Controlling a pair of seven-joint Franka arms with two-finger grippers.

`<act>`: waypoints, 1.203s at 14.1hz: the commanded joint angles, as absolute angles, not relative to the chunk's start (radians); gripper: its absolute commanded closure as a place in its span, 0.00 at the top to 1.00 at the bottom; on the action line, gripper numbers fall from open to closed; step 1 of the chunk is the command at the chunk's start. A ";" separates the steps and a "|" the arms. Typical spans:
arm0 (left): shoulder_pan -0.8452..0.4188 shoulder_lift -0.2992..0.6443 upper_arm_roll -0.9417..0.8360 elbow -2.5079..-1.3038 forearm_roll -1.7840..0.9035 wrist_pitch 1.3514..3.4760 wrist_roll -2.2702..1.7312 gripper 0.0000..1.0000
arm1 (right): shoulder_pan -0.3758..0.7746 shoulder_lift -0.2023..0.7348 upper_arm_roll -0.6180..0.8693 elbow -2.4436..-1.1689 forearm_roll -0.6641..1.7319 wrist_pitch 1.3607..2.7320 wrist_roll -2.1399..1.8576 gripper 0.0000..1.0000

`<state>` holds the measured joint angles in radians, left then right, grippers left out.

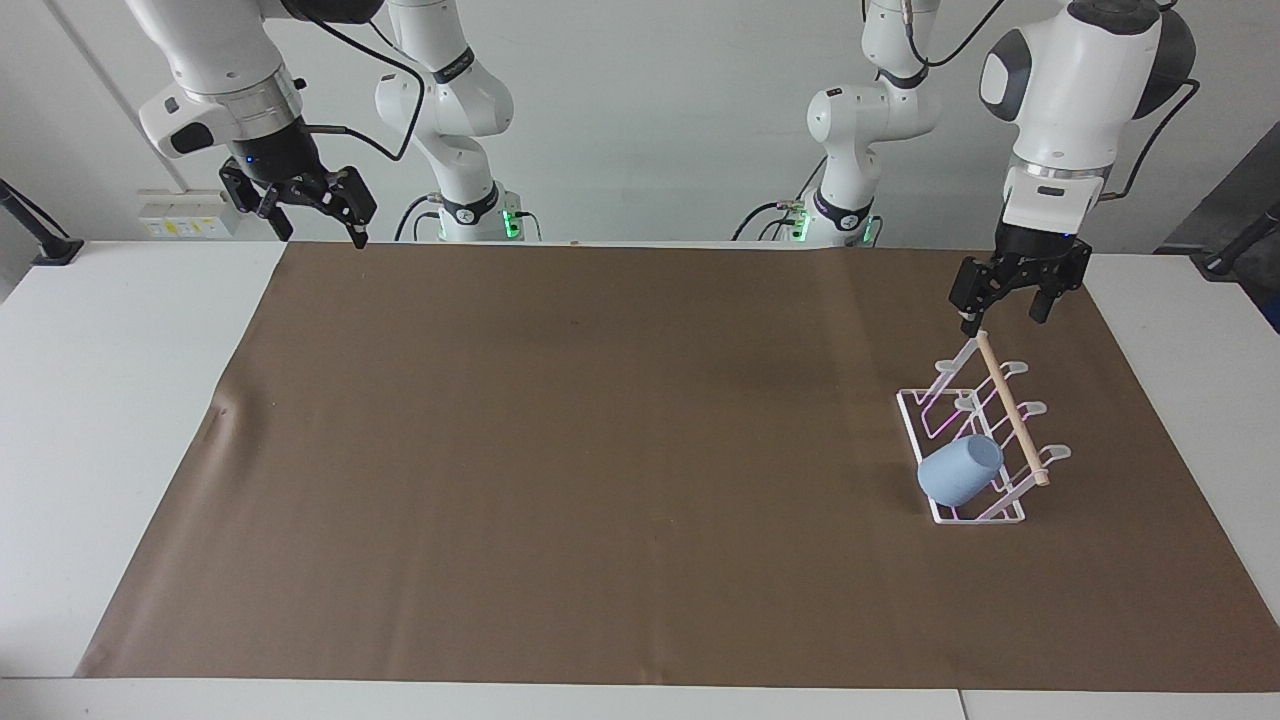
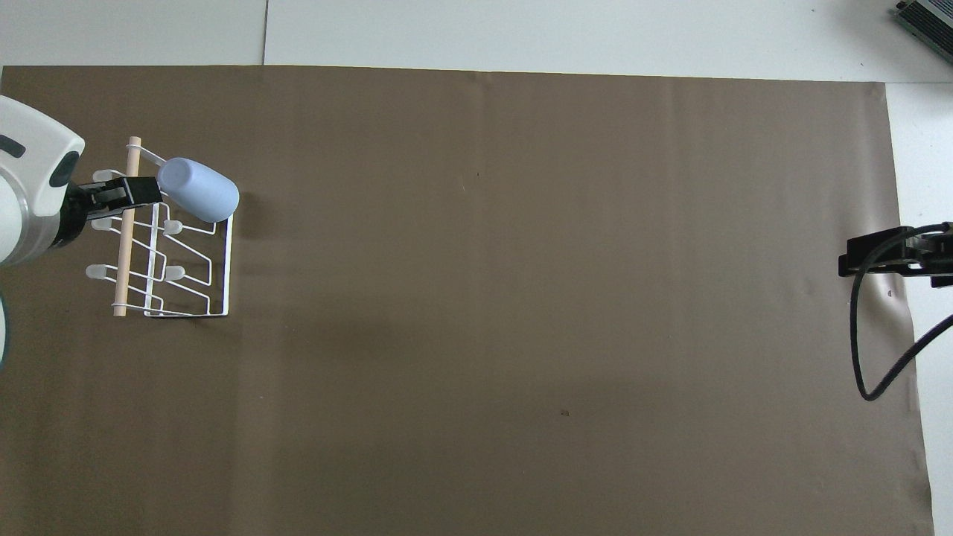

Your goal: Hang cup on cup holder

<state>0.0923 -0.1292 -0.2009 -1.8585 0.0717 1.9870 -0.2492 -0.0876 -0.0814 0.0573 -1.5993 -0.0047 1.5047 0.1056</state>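
Now, light-blue cup (image 1: 960,471) tilted on a prong of the white cup holder (image 1: 975,440) at right of frame, left gripper (image 1: 1004,313) empty, fingers spread above the rack, right gripper (image 1: 318,229) also spread, waiting upper left.

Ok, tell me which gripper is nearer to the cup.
Left. The left gripper hangs open above the cup holder where the cup sits. The right gripper waits open over the table's right-arm end.
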 commanded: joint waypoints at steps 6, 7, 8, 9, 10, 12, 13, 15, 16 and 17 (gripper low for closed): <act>0.132 -0.057 -0.198 -1.632 -0.037 1.700 -0.010 1.00 | -0.107 -0.109 0.061 -1.618 0.005 1.491 0.080 1.00; 0.135 -0.052 -0.198 -1.615 -0.037 1.681 -0.002 1.00 | -0.107 -0.109 0.061 -1.618 0.005 1.491 0.080 1.00; 0.135 -0.040 -0.198 -1.589 -0.037 1.662 -0.002 1.00 | -0.107 -0.109 0.061 -1.618 0.005 1.491 0.080 1.00; 0.135 -0.026 -0.192 -1.563 -0.038 1.625 0.002 1.00 | -0.107 -0.109 0.061 -1.618 0.005 1.491 0.080 1.00; 0.121 -0.018 -0.187 -1.539 -0.043 1.593 0.011 1.00 | -0.107 -0.109 0.061 -1.618 0.005 1.493 0.080 1.00; 0.069 -0.003 -0.149 -1.508 -0.044 1.530 0.017 1.00 | -0.107 -0.109 0.061 -1.618 0.005 1.493 0.083 1.00; 0.023 -0.003 -0.100 -1.502 -0.043 1.504 0.024 1.00 | -0.107 -0.110 0.061 -1.620 0.005 1.491 0.083 1.00; -0.095 -0.012 0.012 -1.502 -0.031 1.474 0.047 1.00 | -0.107 -0.110 0.061 -1.627 0.005 1.508 0.086 1.00; -0.112 -0.017 0.037 -1.502 -0.034 1.473 0.051 1.00 | -0.107 -0.113 0.061 -1.631 0.006 1.528 0.089 1.00; -0.113 -0.017 0.037 -1.502 -0.032 1.467 0.051 1.00 | -0.107 -0.112 0.061 -1.631 0.006 1.531 0.089 1.00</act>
